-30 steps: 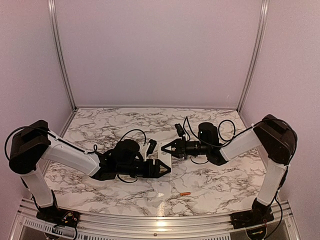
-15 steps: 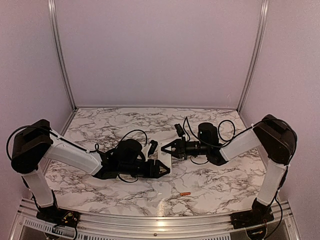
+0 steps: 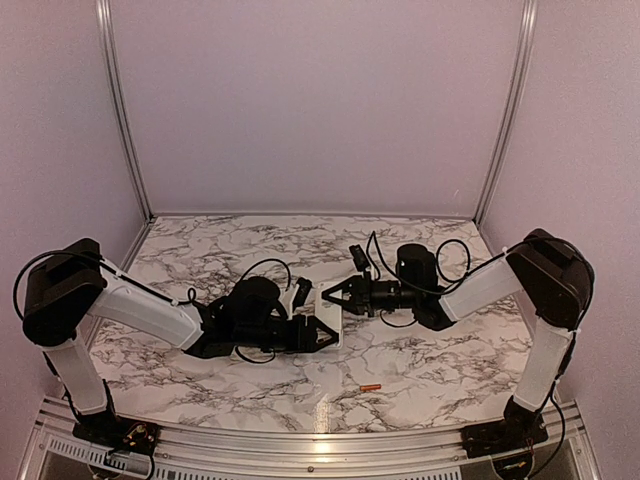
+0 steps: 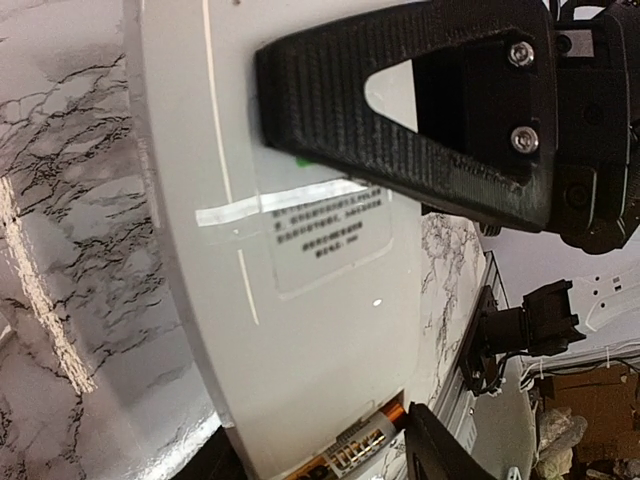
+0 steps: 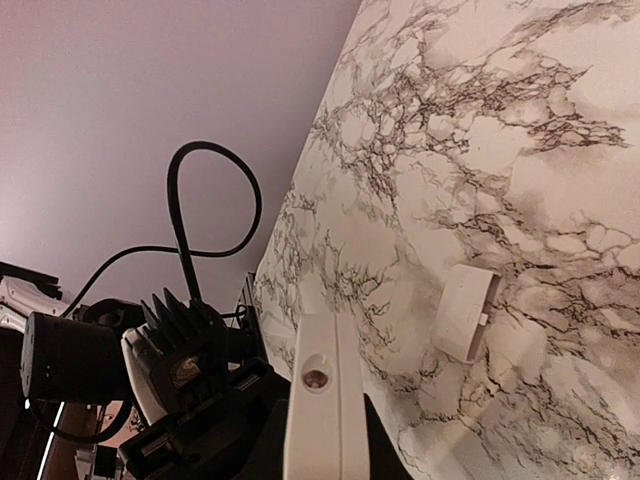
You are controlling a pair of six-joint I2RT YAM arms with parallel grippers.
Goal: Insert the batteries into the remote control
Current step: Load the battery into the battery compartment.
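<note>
The marble table (image 3: 440,350) is reached over by both arms, which meet near its middle. The left gripper (image 3: 325,335) is seen clenched on the remote control (image 4: 330,330), its black fingers at the battery-bay end, so the remote is held just above the table between the two grippers. The right gripper (image 3: 333,297) is read as nearly closed, most likely on the remote's far end.

The remote's long axis is judged to run from the left gripper towards the right one. Its narrow end with the small round window is turned to the right wrist camera, and the open battery bay lies at the opposite end. The remote is expected to be light, rigid and smooth, so slipping is likely. It is best gripped across its long sides, away from the bay.

A white battery cover (image 5: 465,312) lies apart on the marble. One battery (image 4: 385,416) is seen in the bay beside a spring. The orange-red battery (image 3: 371,387) lies near the front edge, its axis roughly left to right. It should be light, hard and prone to rolling, and is best pinched across its barrel.
</note>
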